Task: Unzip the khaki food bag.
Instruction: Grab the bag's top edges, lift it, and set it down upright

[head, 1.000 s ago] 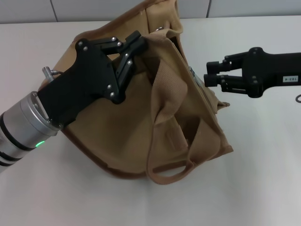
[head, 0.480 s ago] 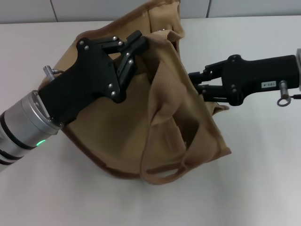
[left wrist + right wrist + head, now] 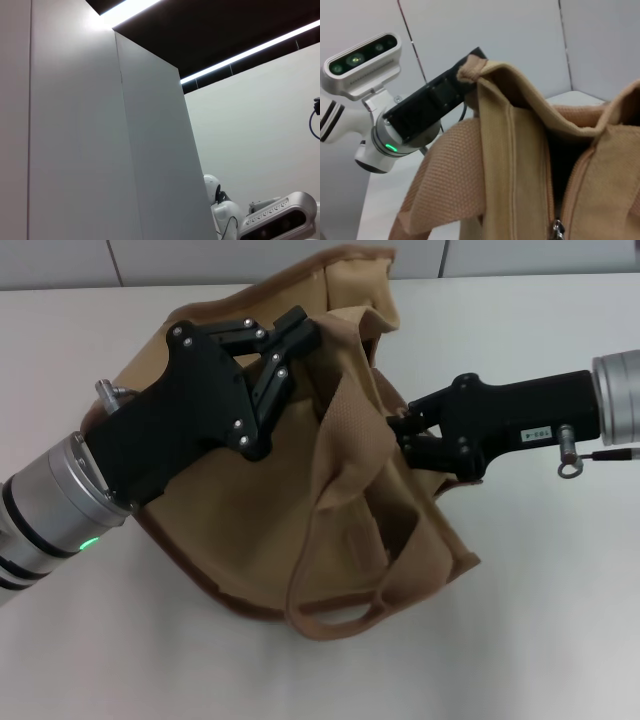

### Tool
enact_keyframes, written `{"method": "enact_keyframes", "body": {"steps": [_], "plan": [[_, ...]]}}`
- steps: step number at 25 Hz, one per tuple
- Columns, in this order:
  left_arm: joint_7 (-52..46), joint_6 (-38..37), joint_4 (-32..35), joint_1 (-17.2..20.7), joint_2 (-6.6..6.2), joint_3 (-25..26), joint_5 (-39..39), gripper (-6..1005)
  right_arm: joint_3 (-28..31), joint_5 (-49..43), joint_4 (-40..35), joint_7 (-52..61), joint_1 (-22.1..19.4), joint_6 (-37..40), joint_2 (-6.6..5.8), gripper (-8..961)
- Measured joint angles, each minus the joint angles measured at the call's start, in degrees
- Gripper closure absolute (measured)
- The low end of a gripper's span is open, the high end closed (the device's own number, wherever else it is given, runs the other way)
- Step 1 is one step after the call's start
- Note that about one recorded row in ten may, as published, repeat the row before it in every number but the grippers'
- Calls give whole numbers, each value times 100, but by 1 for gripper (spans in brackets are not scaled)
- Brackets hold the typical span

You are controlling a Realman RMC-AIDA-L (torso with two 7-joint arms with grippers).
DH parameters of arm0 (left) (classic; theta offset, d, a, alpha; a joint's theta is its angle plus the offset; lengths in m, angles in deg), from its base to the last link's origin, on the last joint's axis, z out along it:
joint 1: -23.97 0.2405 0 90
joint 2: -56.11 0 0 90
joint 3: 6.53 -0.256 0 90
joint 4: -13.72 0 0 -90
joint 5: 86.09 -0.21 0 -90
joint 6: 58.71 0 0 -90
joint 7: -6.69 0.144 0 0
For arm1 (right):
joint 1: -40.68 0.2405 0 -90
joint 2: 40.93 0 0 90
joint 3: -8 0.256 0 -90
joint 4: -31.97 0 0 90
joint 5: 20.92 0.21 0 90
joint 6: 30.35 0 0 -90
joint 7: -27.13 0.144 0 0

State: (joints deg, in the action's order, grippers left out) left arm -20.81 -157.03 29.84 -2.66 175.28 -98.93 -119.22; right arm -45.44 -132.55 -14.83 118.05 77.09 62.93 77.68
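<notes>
Left gripper (image 3: 296,338) clenched on the boxy tan canvas food bag (image 3: 250,530); right gripper (image 3: 398,430) at its zipper edge, grip indiscernible.

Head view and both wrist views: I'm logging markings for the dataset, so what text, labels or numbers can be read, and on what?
Small white label on the right gripper body, near the khaki food bag: holds dark characters, too small to read.
Left gripper: no text visible.
Bag: no readable text.

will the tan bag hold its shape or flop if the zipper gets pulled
Probably floppy: the bag is creased and sagging, its handle lying limp. It may drag rather than resist, so the left gripper pinching its top edge likely helps. The right gripper is at the zipper side.
</notes>
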Motion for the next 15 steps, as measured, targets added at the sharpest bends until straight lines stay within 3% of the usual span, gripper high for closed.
{"method": "enact_keyframes", "body": {"steps": [5, 15], "plan": [[15, -2, -17, 0, 0, -4, 1, 968, -29, -9, 4, -2, 28, 91, 31, 766], [17, 2, -40, 0, 1, -7, 20, 969, -35, -9, -38, -1, -13, 424, 14, 775]]}}
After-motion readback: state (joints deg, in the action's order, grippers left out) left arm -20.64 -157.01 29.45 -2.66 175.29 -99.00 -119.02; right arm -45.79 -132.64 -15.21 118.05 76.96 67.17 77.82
